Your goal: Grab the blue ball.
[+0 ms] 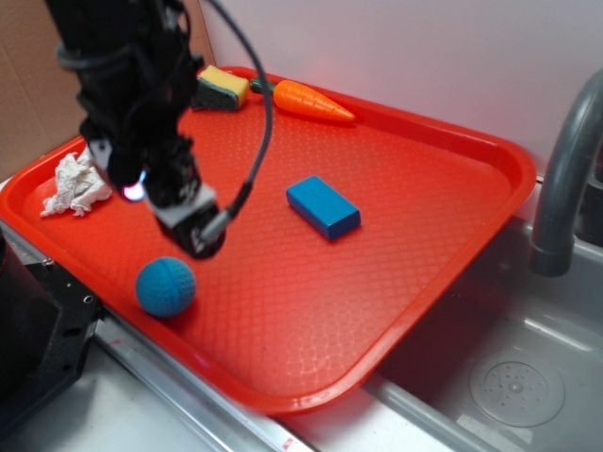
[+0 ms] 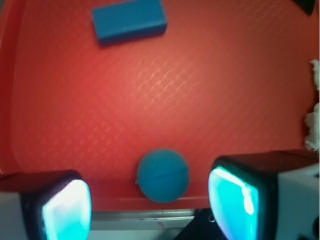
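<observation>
The blue ball (image 1: 166,286) is a small teal sphere with a seam groove, resting near the front edge of the red tray (image 1: 424,188). My gripper (image 1: 200,231) hangs above the tray, a little behind and to the right of the ball, not touching it. In the wrist view the ball (image 2: 163,175) lies on the tray floor between and beyond my two fingertips (image 2: 67,207), close to the tray rim. The gripper (image 2: 152,205) is open, with nothing held between its jaws.
A flat blue block (image 1: 323,206) lies mid-tray, seen also as the block (image 2: 129,21) in the wrist view. An orange carrot (image 1: 311,101) and a yellow sponge (image 1: 223,87) sit at the back rim. A crumpled white cloth (image 1: 75,185) lies left. A grey faucet (image 1: 565,179) and sink (image 1: 509,377) stand right.
</observation>
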`<state>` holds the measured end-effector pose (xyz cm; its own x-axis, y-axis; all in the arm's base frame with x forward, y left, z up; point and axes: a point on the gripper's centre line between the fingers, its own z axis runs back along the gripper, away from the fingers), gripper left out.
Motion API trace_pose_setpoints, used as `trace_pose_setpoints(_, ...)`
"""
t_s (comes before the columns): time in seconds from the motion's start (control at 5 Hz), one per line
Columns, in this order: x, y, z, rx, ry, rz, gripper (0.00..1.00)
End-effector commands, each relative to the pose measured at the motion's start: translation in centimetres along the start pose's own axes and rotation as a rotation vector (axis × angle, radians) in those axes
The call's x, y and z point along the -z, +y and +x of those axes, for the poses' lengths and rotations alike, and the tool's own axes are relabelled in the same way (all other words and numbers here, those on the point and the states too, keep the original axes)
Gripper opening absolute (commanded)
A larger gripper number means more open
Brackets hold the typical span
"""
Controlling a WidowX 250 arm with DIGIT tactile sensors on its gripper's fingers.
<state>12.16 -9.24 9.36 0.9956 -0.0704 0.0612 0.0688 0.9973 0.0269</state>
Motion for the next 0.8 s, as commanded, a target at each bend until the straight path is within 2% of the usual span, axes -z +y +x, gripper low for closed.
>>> trace_pose_setpoints(0.0,1.3,1.6,-1.5,0.064,-0.064,-0.053,1.0)
trace_pose_setpoints(0.2,3.0,1.6,-1.7,0.07,-0.01,-0.06,1.0)
trace_pose_setpoints(0.4,4.2,1.7,-1.1,0.087,0.007,-0.069,1.0)
trace_pose_setpoints(0.6,5.6,-0.1,-0.5,0.146,0.082,-0.047,1.0)
